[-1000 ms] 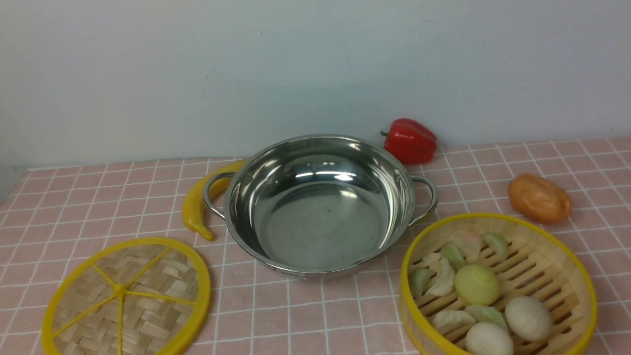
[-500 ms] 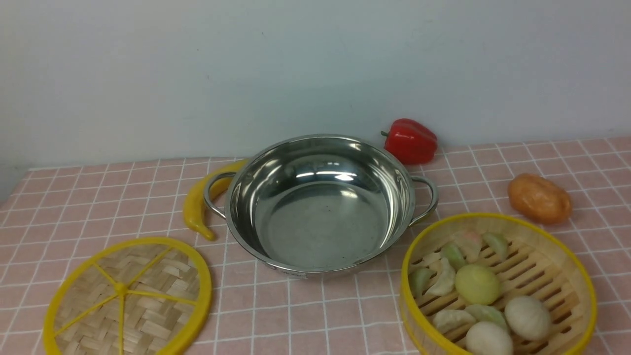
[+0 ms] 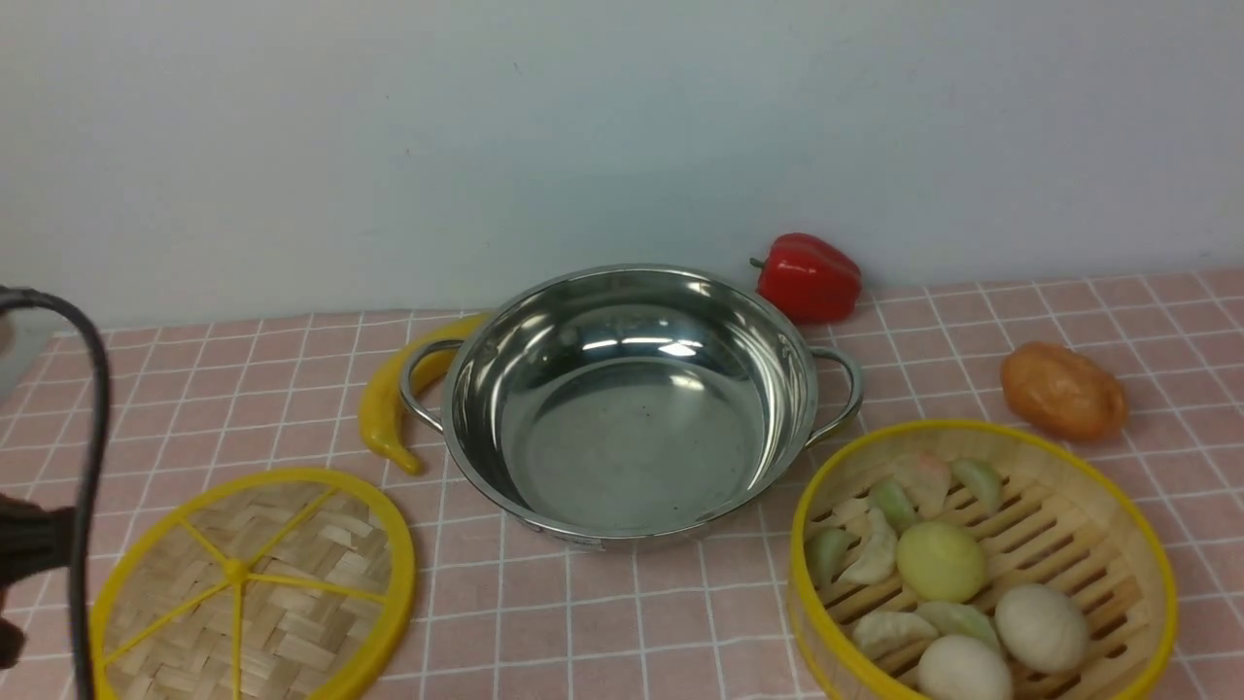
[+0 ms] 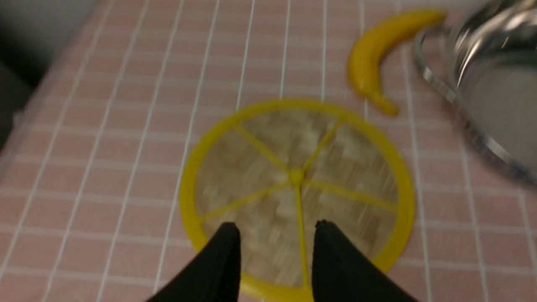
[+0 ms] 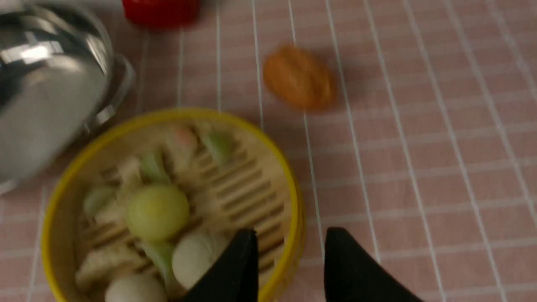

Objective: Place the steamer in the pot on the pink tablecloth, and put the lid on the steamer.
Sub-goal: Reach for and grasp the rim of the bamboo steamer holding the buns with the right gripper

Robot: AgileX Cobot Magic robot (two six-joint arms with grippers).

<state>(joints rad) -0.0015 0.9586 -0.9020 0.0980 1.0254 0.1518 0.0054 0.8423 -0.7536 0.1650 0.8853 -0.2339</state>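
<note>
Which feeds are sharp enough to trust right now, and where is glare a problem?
Front view: sharp and evenly lit, though bright reflections streak the inner wall of the pot. Left wrist view: smeared by blur; the lid has lost its weave detail, but the spokes still read. Right wrist view: also blurred; the steamer looks soft-edged and the pot shows a white glare patch.
</note>
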